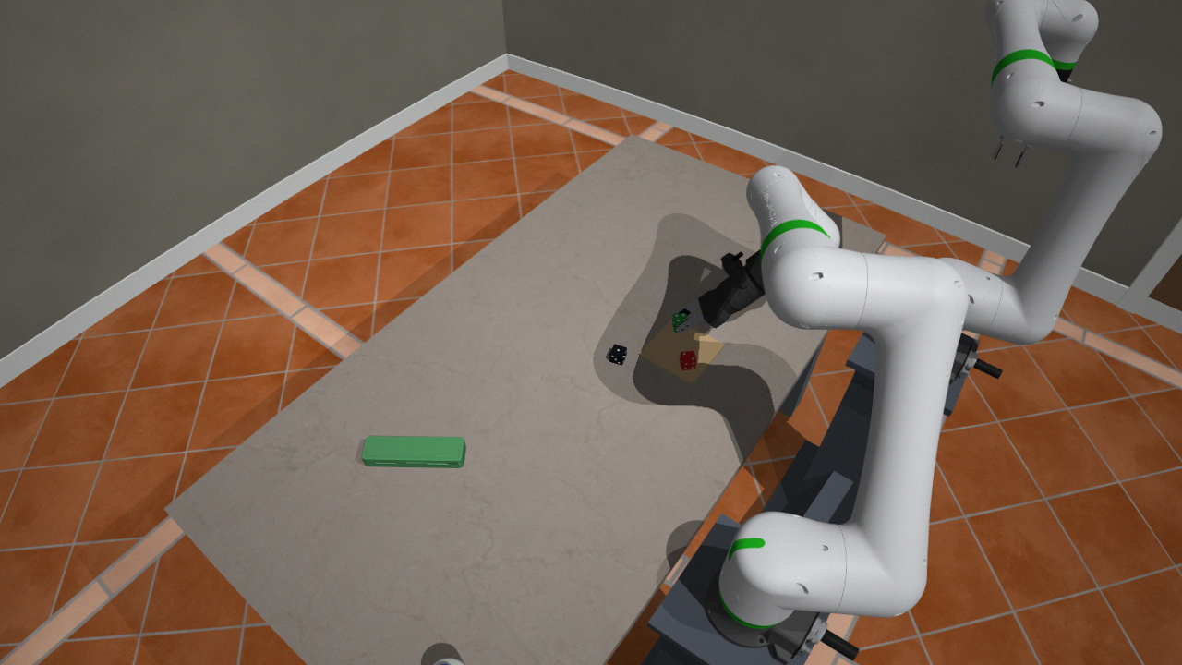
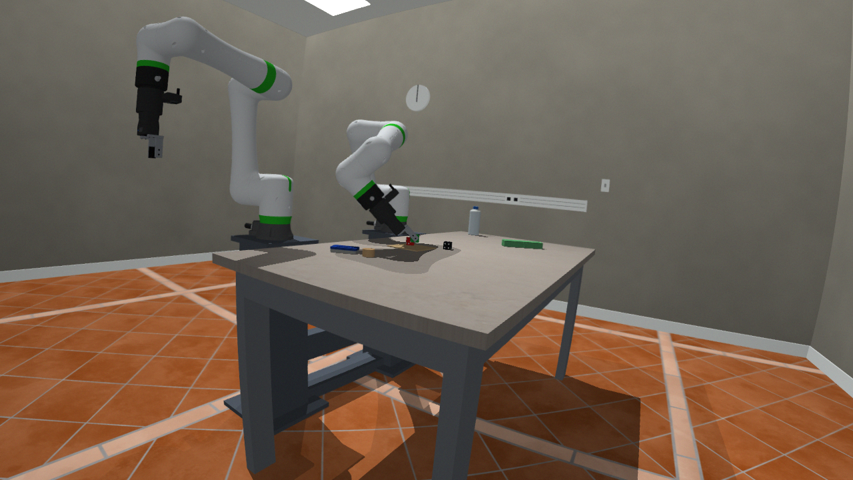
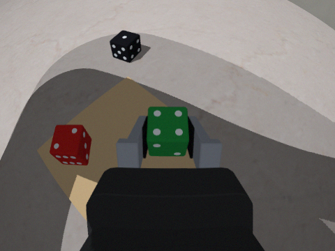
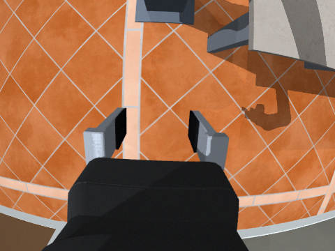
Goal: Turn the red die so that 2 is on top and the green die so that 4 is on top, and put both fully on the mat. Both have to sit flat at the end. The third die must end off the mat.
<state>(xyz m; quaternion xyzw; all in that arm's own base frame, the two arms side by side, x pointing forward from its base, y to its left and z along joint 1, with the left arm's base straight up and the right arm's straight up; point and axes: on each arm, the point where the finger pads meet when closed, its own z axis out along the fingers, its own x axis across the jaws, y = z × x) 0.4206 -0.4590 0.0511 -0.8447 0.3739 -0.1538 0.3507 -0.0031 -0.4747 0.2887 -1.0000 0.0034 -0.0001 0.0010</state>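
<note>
Over the mat's edge (image 1: 661,351) (image 2: 426,247) (image 3: 105,108), your left gripper (image 1: 684,320) (image 2: 414,237) (image 3: 167,128) had the green die (image 1: 680,321) (image 2: 417,241) (image 3: 167,122) clamped, four pips uppermost. The red die (image 1: 687,360) (image 2: 409,241) (image 3: 70,144) sat beside it on the mat; your right gripper (image 1: 1009,152) (image 2: 154,147) (image 4: 157,122) stood apart, farther off.

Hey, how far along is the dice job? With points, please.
Done: the red die (image 1: 688,360) (image 2: 409,241) (image 3: 70,144) sits on the mat (image 1: 665,354) (image 3: 105,104), 2 up; the black die (image 1: 617,355) (image 2: 447,245) (image 3: 125,46) is off it. In hand: the green die (image 1: 680,320) (image 3: 167,130), between the left gripper's (image 3: 167,134) fingers. Left: setting it flat, 4 up.
</note>
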